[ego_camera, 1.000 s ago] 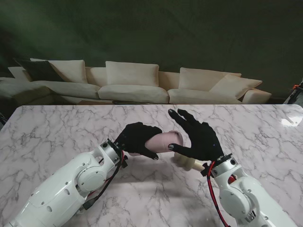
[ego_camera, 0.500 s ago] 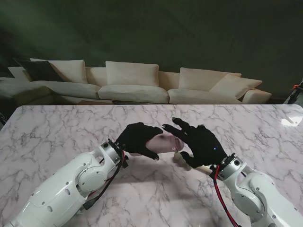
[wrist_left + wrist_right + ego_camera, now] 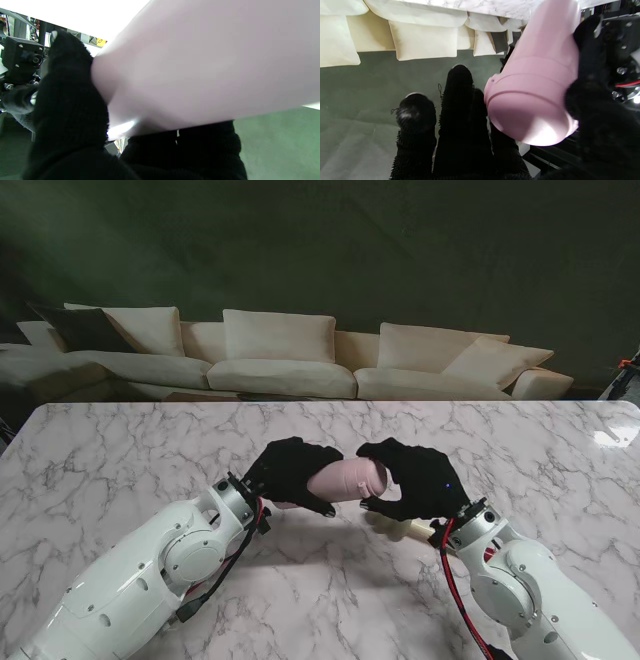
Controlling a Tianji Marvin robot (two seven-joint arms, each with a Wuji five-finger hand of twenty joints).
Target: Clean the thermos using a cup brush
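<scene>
Left hand (image 3: 290,472) clamped on pink thermos (image 3: 345,479), lid apparently on; right hand (image 3: 415,478) curling around lid end, grip uncertain; cup brush (image 3: 400,527) on desk (image 3: 120,450), brushing not begun.

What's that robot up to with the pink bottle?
It is holding a pink thermos sideways above the marble table in its gloved left hand. Its right hand is at the thermos's lid end, fingers around the cap, seemingly to open it. A pale cup brush lies on the table under that hand, not picked up yet.
</scene>
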